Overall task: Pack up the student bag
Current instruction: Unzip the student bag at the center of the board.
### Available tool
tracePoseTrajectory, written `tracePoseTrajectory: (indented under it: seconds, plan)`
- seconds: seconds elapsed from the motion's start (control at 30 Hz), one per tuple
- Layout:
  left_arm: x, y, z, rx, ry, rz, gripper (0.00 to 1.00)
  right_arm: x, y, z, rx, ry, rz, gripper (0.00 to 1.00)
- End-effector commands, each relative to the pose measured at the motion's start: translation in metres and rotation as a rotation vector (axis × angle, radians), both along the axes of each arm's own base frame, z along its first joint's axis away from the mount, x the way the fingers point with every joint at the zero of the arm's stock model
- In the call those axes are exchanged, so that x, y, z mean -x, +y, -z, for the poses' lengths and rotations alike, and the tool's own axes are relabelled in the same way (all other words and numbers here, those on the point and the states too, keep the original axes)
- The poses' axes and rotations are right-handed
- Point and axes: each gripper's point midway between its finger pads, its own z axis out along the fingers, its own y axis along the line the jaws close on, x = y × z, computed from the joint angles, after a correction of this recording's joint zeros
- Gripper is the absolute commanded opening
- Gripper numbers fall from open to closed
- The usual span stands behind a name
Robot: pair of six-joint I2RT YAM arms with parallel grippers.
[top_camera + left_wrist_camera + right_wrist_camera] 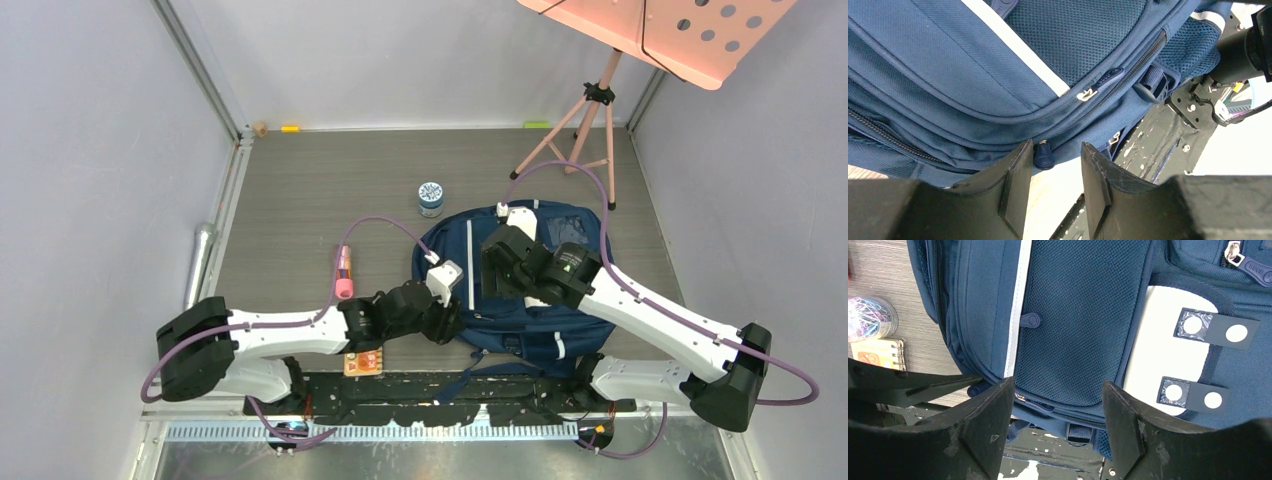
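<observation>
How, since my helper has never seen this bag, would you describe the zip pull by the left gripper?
Find the navy backpack, then its edge facing the left gripper. There hangs a dark-blue teardrop pull, between the gripper's fingers. The other pull sits higher, with a silver slider beside the white stripe.

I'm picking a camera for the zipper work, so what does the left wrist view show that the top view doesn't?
Only the left wrist view: a small dark zip pull between the open fingers of the left end effector, and a second pull on a metal slider higher up. Only the top view: the whole bag, a jar beyond it, a pink object and a notebook to its left, and a pink stand. Both: the navy fabric and its pale stripe.
</observation>
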Motion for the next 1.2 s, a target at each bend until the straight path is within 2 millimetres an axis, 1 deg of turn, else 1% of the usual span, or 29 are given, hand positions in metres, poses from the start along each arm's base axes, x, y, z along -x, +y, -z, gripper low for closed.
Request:
tracePoseTrajectory:
  seconds: [0.0,0.07,0.13,0.23,0.27,0.37,0.43,0.5,0.57,0.7,0.77,0.83,0.97,1.07,1.17]
  plan:
    - [-0.003,-0.009,-0.011,0.022,-0.046,-0.016,0.41,-0.005,0.003,-0.008,-0.038,-0.032,0.021,0.70]
    - [-0.001,-0.009,-0.008,0.001,-0.050,-0.021,0.36,-0.005,0.003,-0.008,-0.039,-0.033,0.022,0.70]
    - [0.001,-0.007,-0.005,-0.016,-0.054,-0.030,0.26,-0.005,0.004,-0.008,-0.043,-0.031,0.018,0.70]
    - [0.001,-0.005,-0.003,-0.017,-0.047,-0.056,0.03,-0.006,0.007,-0.009,-0.050,-0.035,0.004,0.70]
    - [0.001,-0.004,-0.004,-0.012,-0.045,-0.066,0.00,-0.007,0.009,-0.010,-0.051,-0.037,-0.005,0.70]
    - [-0.002,0.001,-0.011,0.010,-0.047,-0.100,0.00,-0.010,0.013,-0.013,-0.050,-0.047,-0.023,0.74]
    - [-0.004,0.005,-0.016,0.024,-0.053,-0.121,0.00,-0.014,0.015,-0.013,-0.039,-0.056,-0.028,0.75]
    - [-0.005,0.010,-0.020,0.028,-0.061,-0.138,0.00,-0.018,0.013,-0.008,-0.007,-0.059,-0.009,0.76]
    - [-0.008,0.017,-0.025,0.031,-0.073,-0.162,0.00,-0.023,0.006,-0.003,0.035,-0.065,0.031,0.77]
    - [-0.012,0.031,-0.026,0.019,-0.097,-0.202,0.00,-0.028,-0.018,0.002,0.111,-0.094,0.143,0.80]
    - [-0.013,0.036,-0.026,0.015,-0.106,-0.212,0.00,-0.028,-0.025,0.005,0.102,-0.088,0.180,0.80]
    - [-0.014,0.039,-0.027,0.015,-0.114,-0.220,0.00,-0.029,-0.026,0.008,0.074,-0.078,0.193,0.80]
    - [-0.015,0.041,-0.029,0.010,-0.124,-0.221,0.00,-0.028,-0.026,0.018,0.048,-0.043,0.196,0.77]
    - [-0.016,0.040,-0.031,0.015,-0.129,-0.221,0.00,-0.027,-0.022,0.029,0.031,-0.017,0.190,0.68]
    - [-0.016,0.039,-0.033,0.018,-0.132,-0.221,0.00,-0.028,-0.011,0.034,-0.015,0.000,0.174,0.61]
